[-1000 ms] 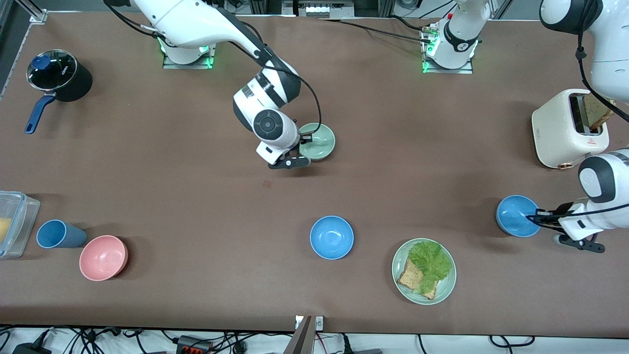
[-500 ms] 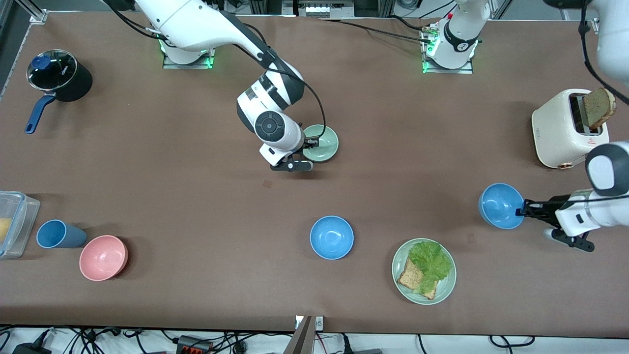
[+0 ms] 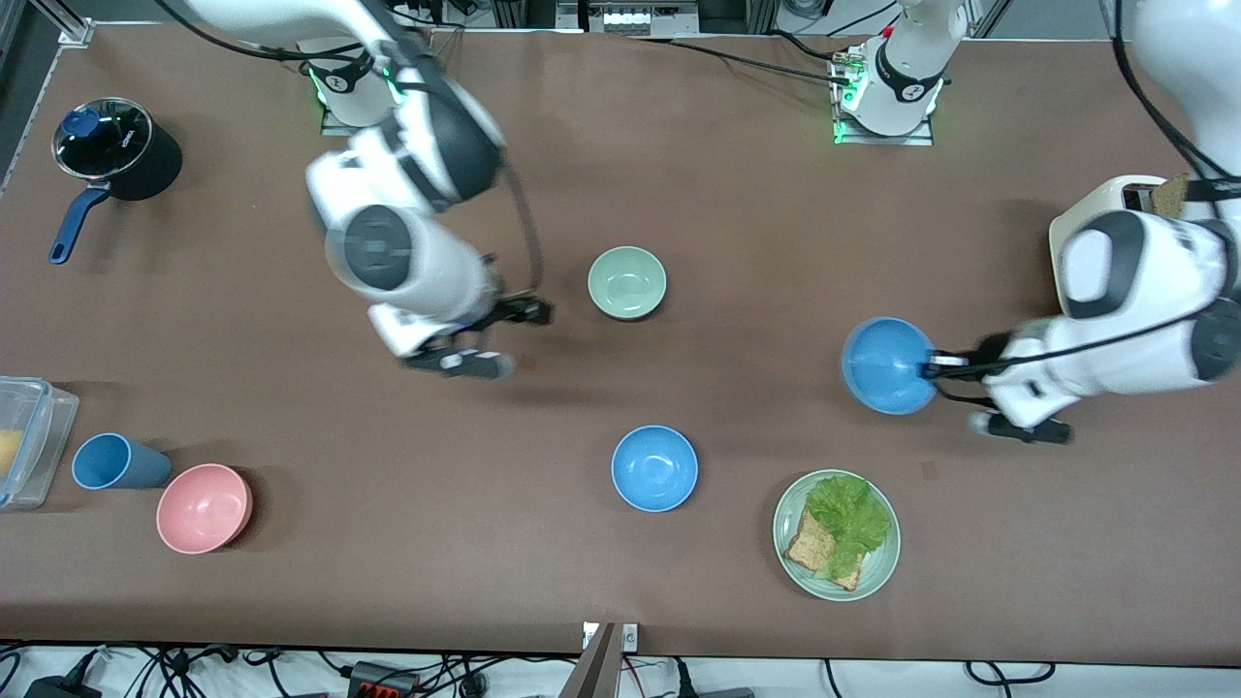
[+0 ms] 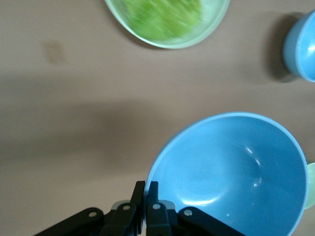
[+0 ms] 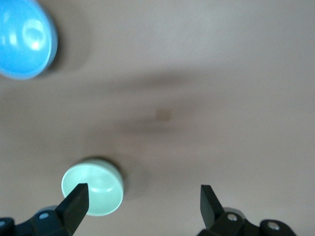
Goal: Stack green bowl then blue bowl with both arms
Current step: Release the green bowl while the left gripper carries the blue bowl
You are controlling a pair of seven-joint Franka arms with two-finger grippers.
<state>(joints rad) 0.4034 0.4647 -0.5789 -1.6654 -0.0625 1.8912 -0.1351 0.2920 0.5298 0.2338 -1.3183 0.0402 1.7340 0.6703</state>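
The green bowl [image 3: 627,282] stands upright on the table, free of both grippers; it also shows in the right wrist view [image 5: 93,189]. My right gripper [image 3: 529,311] is open and empty over the table beside it, toward the right arm's end [image 5: 142,201]. My left gripper [image 3: 937,366] is shut on the rim of a blue bowl [image 3: 886,365] and holds it tilted in the air above bare table [image 4: 231,172]; the gripper also shows in the left wrist view [image 4: 146,189]. A second blue bowl [image 3: 654,468] sits on the table, nearer the front camera than the green bowl.
A green plate [image 3: 877,572] with bread and lettuce lies near the front edge. A toaster [image 3: 1105,257] stands at the left arm's end. A black pot [image 3: 121,150], a clear container [image 3: 29,436], a blue cup [image 3: 111,462] and a pink bowl [image 3: 204,507] are at the right arm's end.
My right gripper let go of the green bowl, opened and drew away toward the right arm's end. My left gripper carried the blue bowl toward the middle of the table.
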